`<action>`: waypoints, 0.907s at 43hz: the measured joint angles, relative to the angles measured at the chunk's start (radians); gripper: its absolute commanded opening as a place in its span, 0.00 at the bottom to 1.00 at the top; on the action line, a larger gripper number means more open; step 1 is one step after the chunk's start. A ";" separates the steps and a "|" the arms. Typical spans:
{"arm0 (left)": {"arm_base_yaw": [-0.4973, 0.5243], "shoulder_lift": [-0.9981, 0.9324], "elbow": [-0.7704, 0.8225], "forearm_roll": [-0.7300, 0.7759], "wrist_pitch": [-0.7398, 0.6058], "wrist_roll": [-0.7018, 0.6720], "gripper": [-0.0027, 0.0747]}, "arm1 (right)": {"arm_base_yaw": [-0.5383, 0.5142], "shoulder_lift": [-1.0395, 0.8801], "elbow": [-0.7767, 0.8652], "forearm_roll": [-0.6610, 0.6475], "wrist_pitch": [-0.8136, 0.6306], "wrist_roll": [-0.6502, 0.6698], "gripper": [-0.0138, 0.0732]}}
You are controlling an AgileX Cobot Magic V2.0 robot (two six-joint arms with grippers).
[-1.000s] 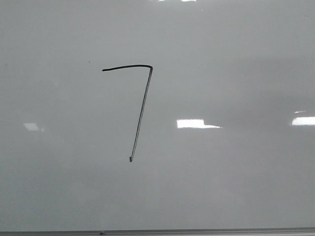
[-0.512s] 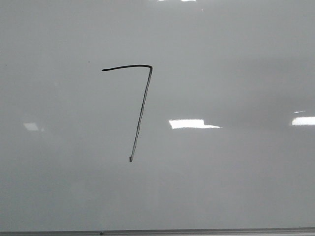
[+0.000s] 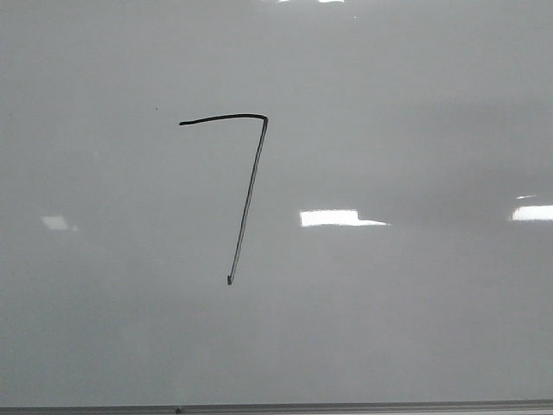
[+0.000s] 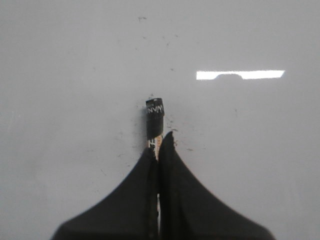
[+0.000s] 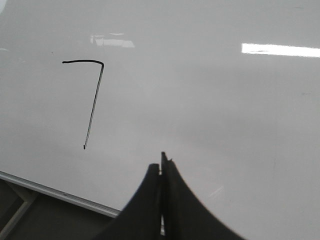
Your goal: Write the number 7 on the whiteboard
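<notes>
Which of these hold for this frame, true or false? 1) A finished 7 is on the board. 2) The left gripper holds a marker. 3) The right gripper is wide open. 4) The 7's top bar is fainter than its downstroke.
1) True: the number 7 stands complete on the whiteboard.
2) True: the left gripper is shut on the marker.
3) False: the right gripper is shut, holding nothing visible.
4) False: the bar is darker and the downstroke fainter.

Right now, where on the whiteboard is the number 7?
In the front view the number 7 sits left of centre on the whiteboard, left of the bright rectangular reflection and well above the board's thin bottom edge.
</notes>
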 measured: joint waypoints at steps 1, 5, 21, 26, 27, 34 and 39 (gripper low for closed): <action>-0.008 -0.021 0.019 0.038 -0.003 -0.036 0.01 | 0.000 0.000 0.000 0.000 0.000 0.000 0.09; -0.039 -0.107 0.088 0.106 -0.022 -0.099 0.01 | 0.000 0.000 0.000 0.000 0.000 0.000 0.09; -0.066 -0.540 0.356 0.120 -0.020 -0.128 0.01 | 0.000 0.000 0.000 0.000 0.000 0.000 0.09; -0.067 -0.573 0.359 0.118 0.000 -0.129 0.01 | 0.000 0.000 0.000 0.000 0.000 0.000 0.09; -0.069 -0.573 0.359 0.117 0.008 -0.131 0.01 | 0.000 0.000 0.000 0.000 0.000 0.000 0.09; -0.088 -0.573 0.359 0.114 0.064 -0.131 0.01 | 0.000 0.000 0.000 0.000 0.002 0.000 0.09; -0.096 -0.573 0.359 0.112 0.069 -0.131 0.01 | 0.000 0.000 0.000 0.000 0.002 0.001 0.09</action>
